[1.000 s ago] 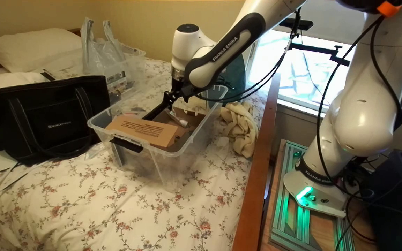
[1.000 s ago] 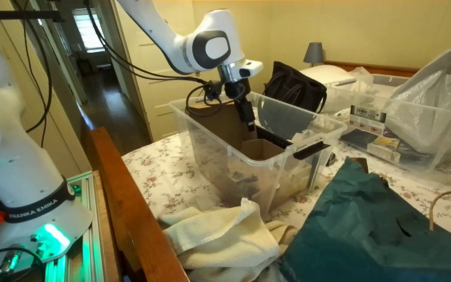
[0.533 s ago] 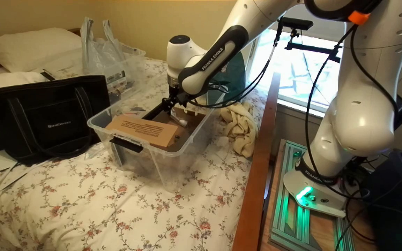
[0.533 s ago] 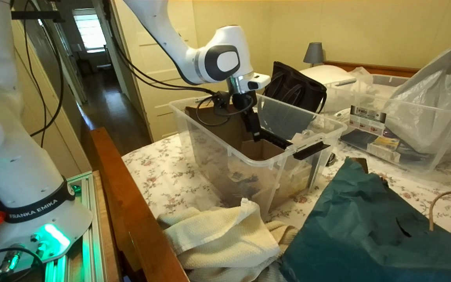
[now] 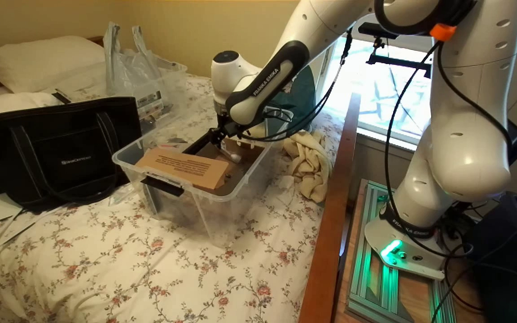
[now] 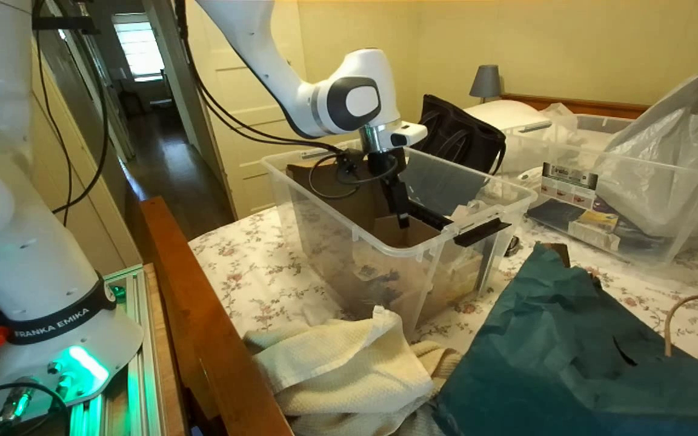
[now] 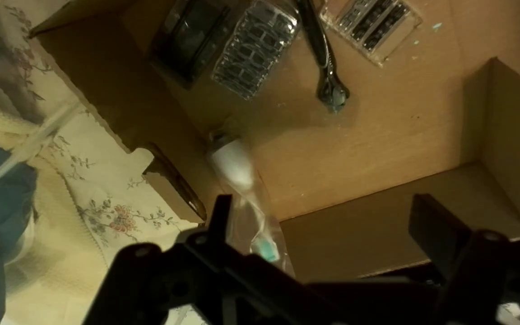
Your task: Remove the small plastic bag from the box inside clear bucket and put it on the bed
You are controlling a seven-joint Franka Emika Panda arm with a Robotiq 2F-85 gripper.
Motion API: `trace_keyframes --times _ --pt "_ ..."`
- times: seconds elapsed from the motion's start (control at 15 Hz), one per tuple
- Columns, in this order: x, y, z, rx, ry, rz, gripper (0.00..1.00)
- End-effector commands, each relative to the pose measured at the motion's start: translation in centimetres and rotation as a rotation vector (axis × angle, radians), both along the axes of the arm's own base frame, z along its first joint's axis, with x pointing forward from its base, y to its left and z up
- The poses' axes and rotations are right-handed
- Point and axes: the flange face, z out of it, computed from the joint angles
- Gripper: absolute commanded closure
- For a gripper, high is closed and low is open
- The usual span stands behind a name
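Gripper [image 7: 325,207]: I see its two fingers spread wide apart, with the tips pointing downward.
Small bag [image 7: 257,225]: just inside the finger at left in my wrist view; whether they touch, I cannot tell. A teal end [image 7: 266,249] shows through, and a blurred white piece [image 7: 235,164] is at its end farther from the gripper.
Box [image 7: 400,126]: brown, open, below the fingers; the small bag is at one corner of it.
Black tool [image 7: 325,67]: on the box floor, ahead of the fingertips.
Clear packs [image 7: 255,49]: also there, on both sides of this tool.
Bucket [image 5: 216,220]: around the box; my gripper reaches into it from above.
Bed [image 5: 186,273]: under the bucket, lower than the gripper.
Cream cloth [image 6: 349,369]: on the bed, just beside the bucket.
Black bag [image 5: 70,152]: left of the gripper in an exterior view.
Lamp [image 6: 486,82]: far behind the gripper.
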Motion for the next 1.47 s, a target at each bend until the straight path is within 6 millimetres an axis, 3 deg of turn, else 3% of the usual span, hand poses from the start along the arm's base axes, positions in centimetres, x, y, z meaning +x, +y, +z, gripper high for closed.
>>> trace_keyframes --times 0.0,0.27,0.67,0.73,1.07,1.4 --pt "3.1 0.8 -2.5 -0.076 0.001 -0.003 0.0" --pt "5.4 1.4 -5.3 -0.186 -0.002 0.017 0.0" --pt "7.4 0.4 -9.6 -0.297 0.029 -0.01 0.0" --pt "6.1 0.5 -8.5 -0.246 0.023 0.005 0.0" --pt "7.0 0.1 -9.8 -0.271 0.029 0.0 0.0" --pt "7.5 -1.6 -11.8 -0.365 0.057 -0.135 0.0"
